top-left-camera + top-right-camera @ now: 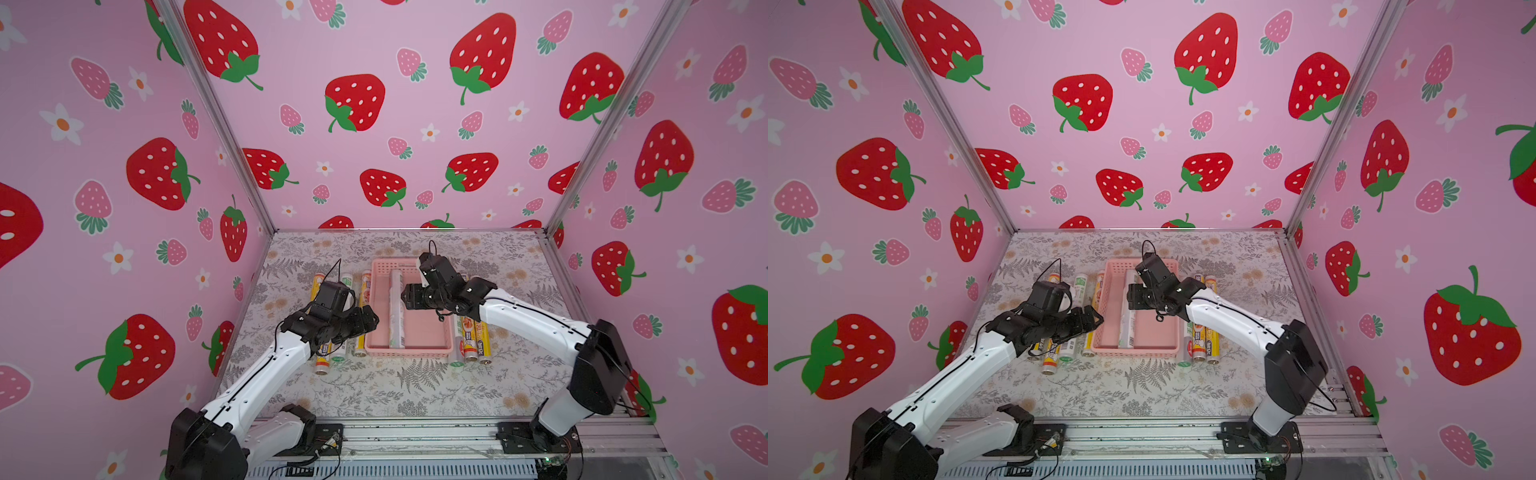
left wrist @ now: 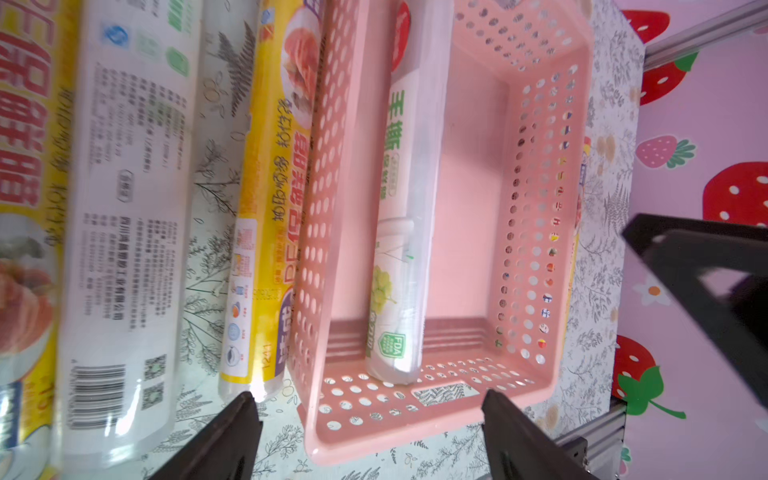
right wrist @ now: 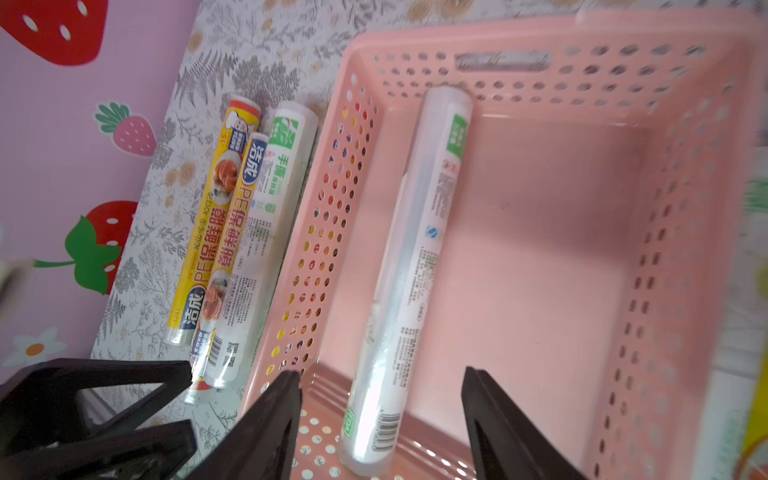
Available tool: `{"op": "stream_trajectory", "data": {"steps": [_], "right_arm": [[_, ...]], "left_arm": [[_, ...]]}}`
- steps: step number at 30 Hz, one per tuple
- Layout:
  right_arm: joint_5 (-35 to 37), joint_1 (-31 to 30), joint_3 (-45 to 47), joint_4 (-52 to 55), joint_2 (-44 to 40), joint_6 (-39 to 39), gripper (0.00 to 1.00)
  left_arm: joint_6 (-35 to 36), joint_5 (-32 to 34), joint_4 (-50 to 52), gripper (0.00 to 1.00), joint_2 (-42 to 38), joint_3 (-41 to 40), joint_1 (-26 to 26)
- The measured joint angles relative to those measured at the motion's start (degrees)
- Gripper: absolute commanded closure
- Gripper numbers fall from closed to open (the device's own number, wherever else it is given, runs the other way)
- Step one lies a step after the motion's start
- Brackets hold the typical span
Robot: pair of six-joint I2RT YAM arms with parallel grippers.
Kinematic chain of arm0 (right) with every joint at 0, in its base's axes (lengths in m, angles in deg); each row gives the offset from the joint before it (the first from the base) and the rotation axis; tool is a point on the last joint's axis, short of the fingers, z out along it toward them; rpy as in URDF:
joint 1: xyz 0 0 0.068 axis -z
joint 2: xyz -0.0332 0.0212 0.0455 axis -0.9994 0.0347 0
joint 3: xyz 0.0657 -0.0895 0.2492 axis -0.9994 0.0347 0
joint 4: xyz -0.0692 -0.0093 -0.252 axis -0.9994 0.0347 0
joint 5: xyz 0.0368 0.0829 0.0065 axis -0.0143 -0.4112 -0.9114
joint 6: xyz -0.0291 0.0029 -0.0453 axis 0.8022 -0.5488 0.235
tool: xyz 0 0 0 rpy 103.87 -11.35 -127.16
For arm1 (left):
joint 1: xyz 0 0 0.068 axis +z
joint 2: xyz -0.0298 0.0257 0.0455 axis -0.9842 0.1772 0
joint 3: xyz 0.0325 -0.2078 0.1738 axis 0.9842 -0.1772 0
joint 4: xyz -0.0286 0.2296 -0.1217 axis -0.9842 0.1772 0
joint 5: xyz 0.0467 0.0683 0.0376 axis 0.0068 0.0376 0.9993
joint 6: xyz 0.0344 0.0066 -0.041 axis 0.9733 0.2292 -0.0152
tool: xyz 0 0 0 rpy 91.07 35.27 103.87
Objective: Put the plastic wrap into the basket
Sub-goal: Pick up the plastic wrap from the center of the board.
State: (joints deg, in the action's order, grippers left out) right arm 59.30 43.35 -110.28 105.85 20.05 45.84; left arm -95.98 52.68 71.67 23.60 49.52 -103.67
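- In both top views I am seeing the basket (image 1: 409, 352) sitting mid-table with one white roll (image 1: 397, 307) lying lengthwise on its floor. The rest of the plastic wrap is lying on the table in two groups. The left rolls (image 1: 347, 282) are partly covered by the arm, so I am not counting them. The right rolls (image 1: 471, 340) are lying just beside the opposite wall. The left gripper (image 1: 368, 321) is hanging over the basket's left wall, and the right gripper (image 1: 409, 298) is hanging over the basket's middle.
- In the left wrist view the left gripper is standing wide apart and carrying nothing, poised over the basket's end wall. A yellow roll (image 2: 270, 208) is lying along the outside of the long wall, with a white printed roll (image 2: 133, 208) next to it.
- In the right wrist view the right gripper (image 3: 380, 374) is also spread and empty, above one end of the white roll in the basket. Three more rolls are lying side by side outside the perforated wall.
- I am judging these rolls to be light and stiff, with slick film skins, so they are likely to roll or slide under a glancing touch.
- I am planning to take each one at mid-length, jaws across its width, so that it is hanging level and dropping in parallel to the basket's long walls.
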Motion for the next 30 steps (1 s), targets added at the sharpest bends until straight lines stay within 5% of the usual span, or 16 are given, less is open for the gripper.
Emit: {"op": "stream_trajectory", "data": {"steps": [11,20,30], "right_arm": [[13.16,9.53,13.88,15.76,-13.92,-3.8,0.32],[2.03,22.75,28.96,11.74,-20.59,-0.22,0.32],[-4.81,27.96,29.83,6.01,-13.81,2.34,0.34]], "left_arm": [[-1.09,-0.5,-4.42,0.11,1.38,0.98,-3.82],[-1.01,3.23,-3.21,0.11,-3.13,-0.57,-3.67],[-1.03,4.48,-2.36,0.11,-3.32,-0.57,-3.65]]}}
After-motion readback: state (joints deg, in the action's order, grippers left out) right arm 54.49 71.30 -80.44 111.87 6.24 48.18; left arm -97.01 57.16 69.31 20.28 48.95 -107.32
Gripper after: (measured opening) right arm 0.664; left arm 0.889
